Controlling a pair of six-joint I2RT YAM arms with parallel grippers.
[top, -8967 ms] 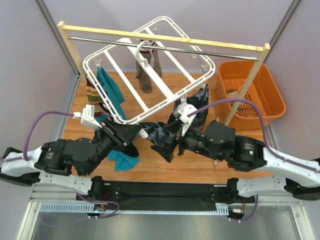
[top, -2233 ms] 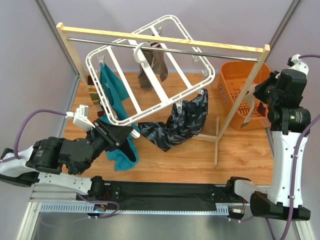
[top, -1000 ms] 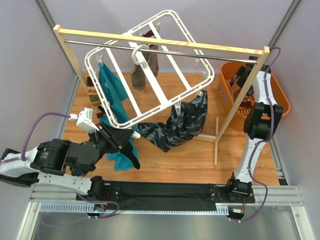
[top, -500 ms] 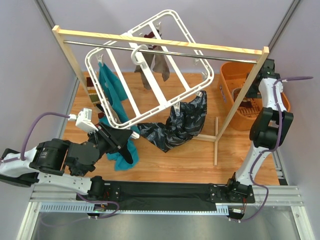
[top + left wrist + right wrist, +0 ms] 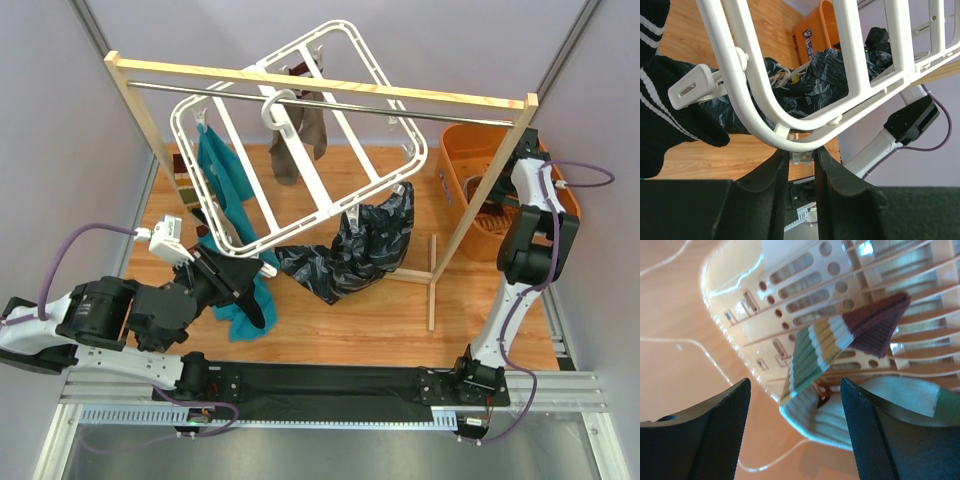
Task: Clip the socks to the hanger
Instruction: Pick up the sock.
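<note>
The white hanger [image 5: 315, 180] hangs tilted from the rail. Clipped to it are a teal sock [image 5: 222, 185], a grey-brown sock [image 5: 297, 145] and a striped sock [image 5: 183, 187] at the left edge. My left gripper [image 5: 802, 159] sits under the hanger's near corner [image 5: 740, 85], shut on a small white clip [image 5: 801, 157] dangling there. A black sock with white stripes [image 5: 665, 125] hangs at its left. My right gripper [image 5: 795, 425] is open inside the orange basket [image 5: 740, 300]. It stands just above a green, yellow and maroon striped sock [image 5: 840, 340] and a pale sock [image 5: 870, 412].
A wooden rack with a metal rail [image 5: 320, 88] spans the scene, and its right post crosses in front of the orange basket [image 5: 560, 190]. A dark patterned cloth [image 5: 365, 245] hangs from the hanger's right side. More teal fabric [image 5: 240, 315] lies by my left gripper.
The right arm has moved from by the hanger down into the basket and its jaws have narrowed a little. The grey-brown sock has swung slightly. The left gripper has kept its hold.
</note>
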